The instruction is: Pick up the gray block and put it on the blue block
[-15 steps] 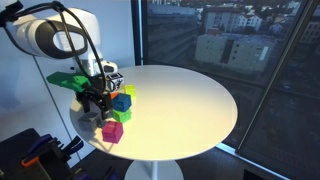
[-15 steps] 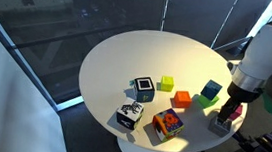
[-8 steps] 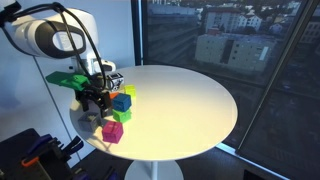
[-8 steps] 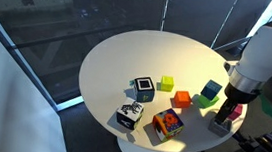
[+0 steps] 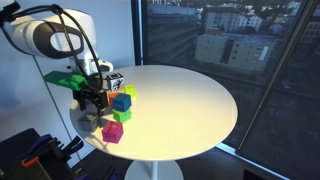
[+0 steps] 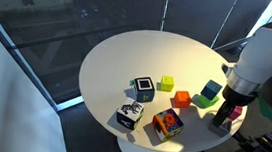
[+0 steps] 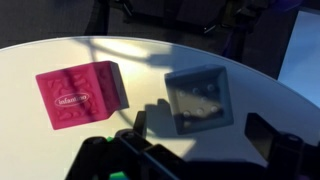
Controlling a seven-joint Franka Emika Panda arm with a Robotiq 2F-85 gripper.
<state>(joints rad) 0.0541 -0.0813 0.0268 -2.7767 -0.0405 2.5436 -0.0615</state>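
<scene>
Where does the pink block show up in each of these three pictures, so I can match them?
In an exterior view: pink block lower left, at the table's near edge.
In an exterior view: pink block far right, at the table's edge.
Wrist view: pink block left of centre.
Shared landmark: the round white table under it.

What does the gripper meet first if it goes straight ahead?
Probably the gray block: the wrist view shows it centred ahead of the open gripper, the pink block off to the side. Depth is unclear.
</scene>
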